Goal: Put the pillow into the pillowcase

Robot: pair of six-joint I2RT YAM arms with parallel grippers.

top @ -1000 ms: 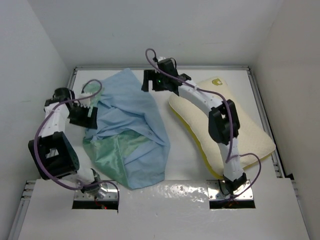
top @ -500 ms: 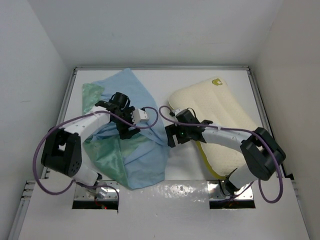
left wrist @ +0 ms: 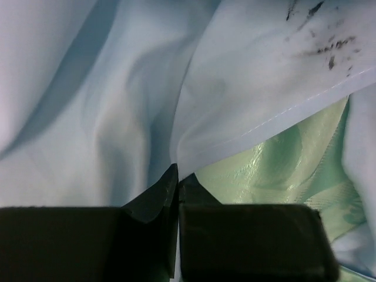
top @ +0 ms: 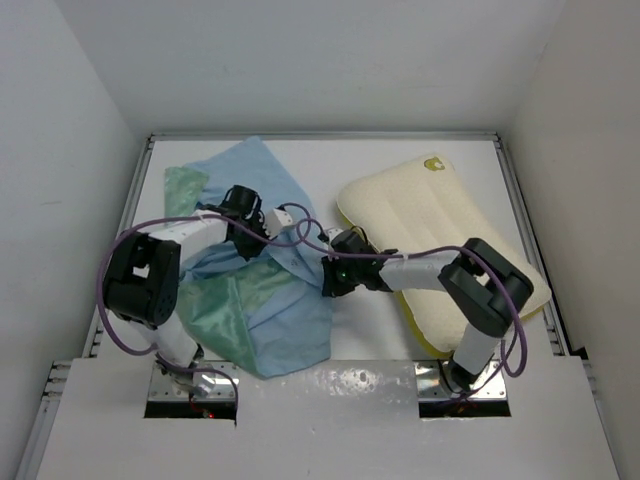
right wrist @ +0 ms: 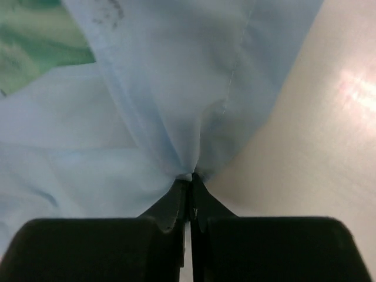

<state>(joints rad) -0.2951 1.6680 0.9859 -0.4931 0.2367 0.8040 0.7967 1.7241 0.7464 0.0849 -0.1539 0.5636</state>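
The left claw [left wrist: 177, 176] and the right claw [right wrist: 189, 179] were each clamped shut on a fold of the soft light-blue and mint-green cloth pillowcase [top: 285, 330].

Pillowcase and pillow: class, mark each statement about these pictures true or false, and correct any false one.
1. The left tool is shut on the pillowcase. True.
2. The right tool grips the pillow. False: it is shut on the pillowcase's light blue cloth.
3. The pillow is inside the pillowcase. False: it lies uncovered on the table, to the right of the pillowcase.
4. Mint green fabric shows on the pillowcase. True.
5. The pillow's yellow mark is at its far end. True.
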